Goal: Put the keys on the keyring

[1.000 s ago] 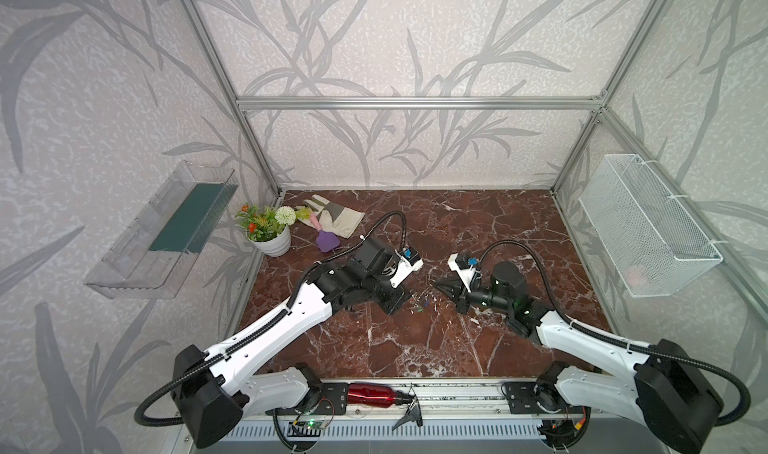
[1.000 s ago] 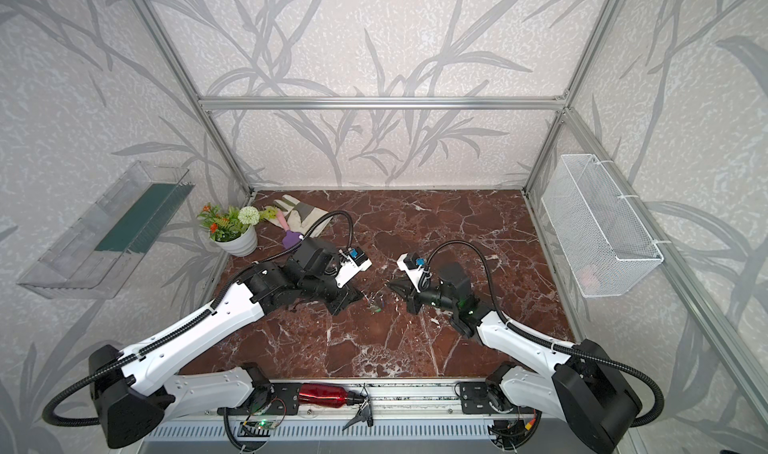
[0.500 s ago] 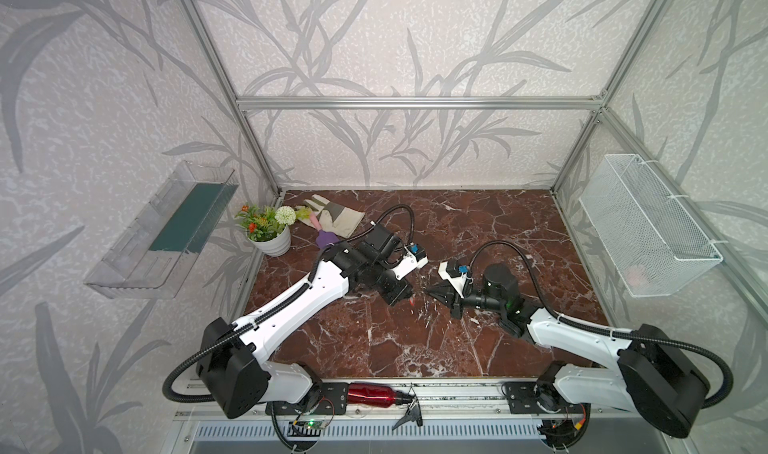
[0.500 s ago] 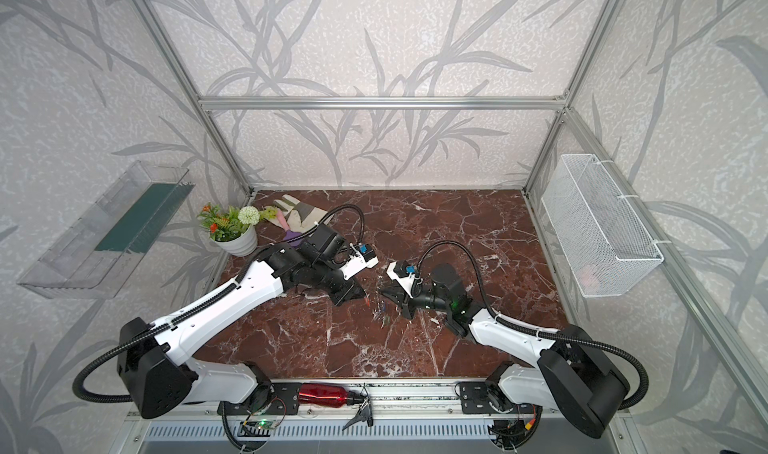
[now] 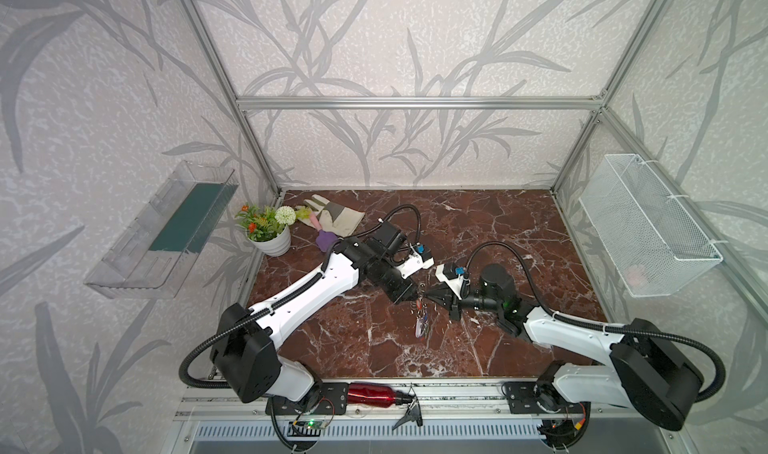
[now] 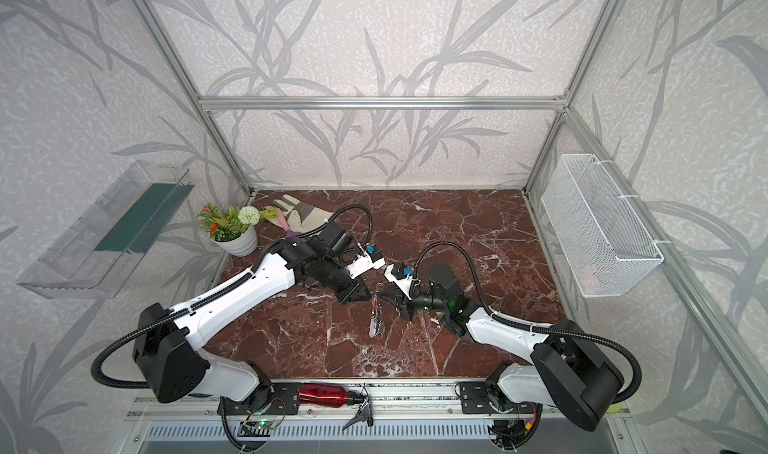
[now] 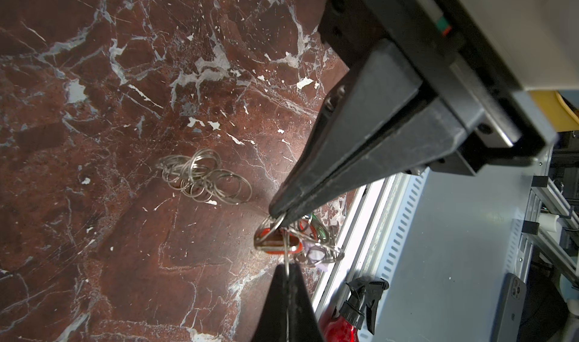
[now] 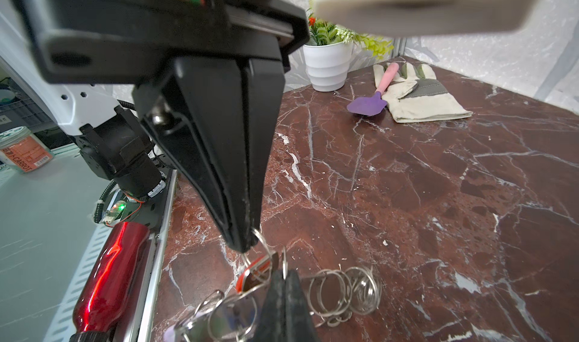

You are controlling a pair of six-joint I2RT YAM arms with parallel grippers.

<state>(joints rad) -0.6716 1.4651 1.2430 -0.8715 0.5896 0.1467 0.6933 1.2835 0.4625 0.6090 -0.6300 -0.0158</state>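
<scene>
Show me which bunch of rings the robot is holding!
The bunch carrying the coloured keys: the left end effector and right end effector both pinch its rings. The bare rings lie loose on the table.

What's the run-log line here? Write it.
left gripper: shut on bunch of silvery keys with coloured tags | right gripper: shut on same bunch | bunch: hanging between them | loose silvery split rings: piled on red marble table

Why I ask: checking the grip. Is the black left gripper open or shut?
Shut. The black left gripper has its jaws pressed together, pinching a thin silvery split ring at the tip.
</scene>
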